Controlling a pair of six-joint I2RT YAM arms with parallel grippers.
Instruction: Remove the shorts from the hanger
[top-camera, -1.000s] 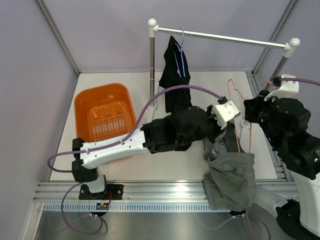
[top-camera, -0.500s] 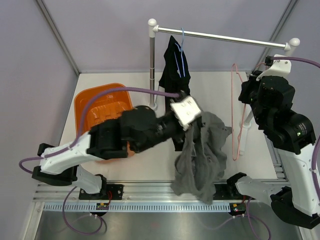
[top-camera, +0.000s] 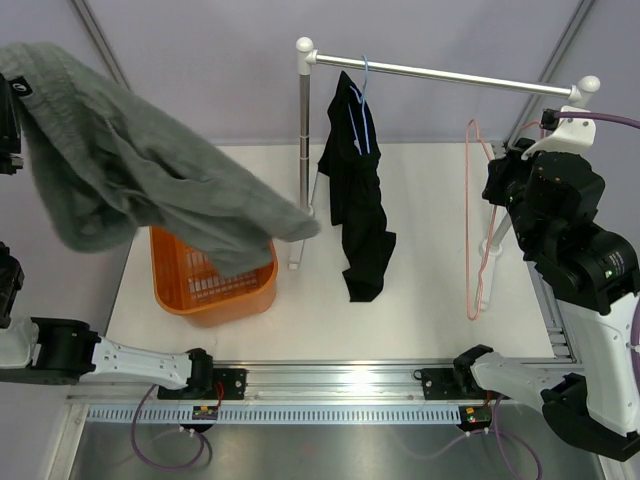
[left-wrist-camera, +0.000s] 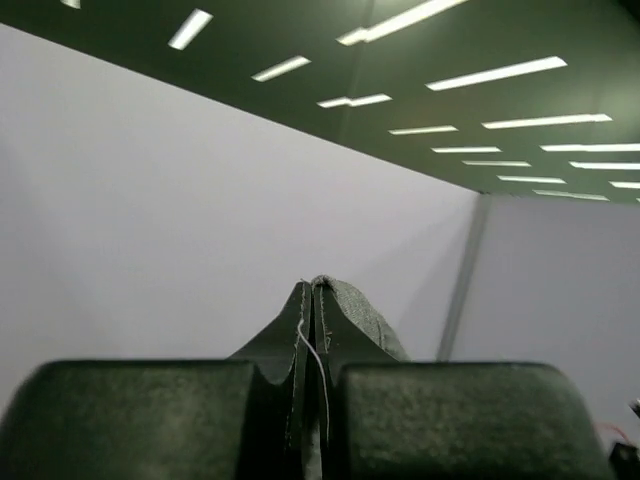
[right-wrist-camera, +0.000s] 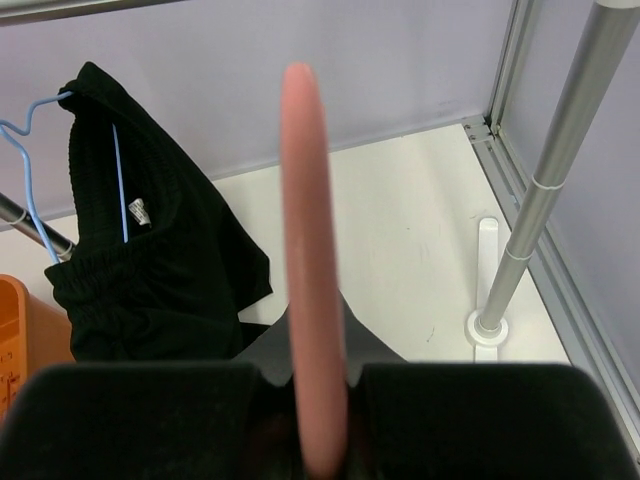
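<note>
The grey shorts (top-camera: 150, 170) hang spread in the air at the upper left, over the orange basket (top-camera: 215, 290). My left gripper (left-wrist-camera: 314, 300) is shut on a fold of their grey cloth (left-wrist-camera: 350, 310); in the top view it is almost out of frame at the left edge. The black shorts (top-camera: 358, 200) hang on a blue hanger (top-camera: 366, 95) from the rail (top-camera: 450, 77), and also show in the right wrist view (right-wrist-camera: 140, 280). My right gripper (right-wrist-camera: 312, 400) is shut on a bare pink hanger (right-wrist-camera: 305, 200), held upright at the right (top-camera: 470, 220).
The rail's left post (top-camera: 304, 130) stands behind the basket's right side. Its right post (right-wrist-camera: 560, 150) and white foot (right-wrist-camera: 487, 325) are near my right arm. Aluminium frame rails run along the front and right edges of the table.
My left arm has swung up and far to the left, carrying the grey shorts from the front centre to high above the basket. The right gripper with the pink hanger has barely moved.
</note>
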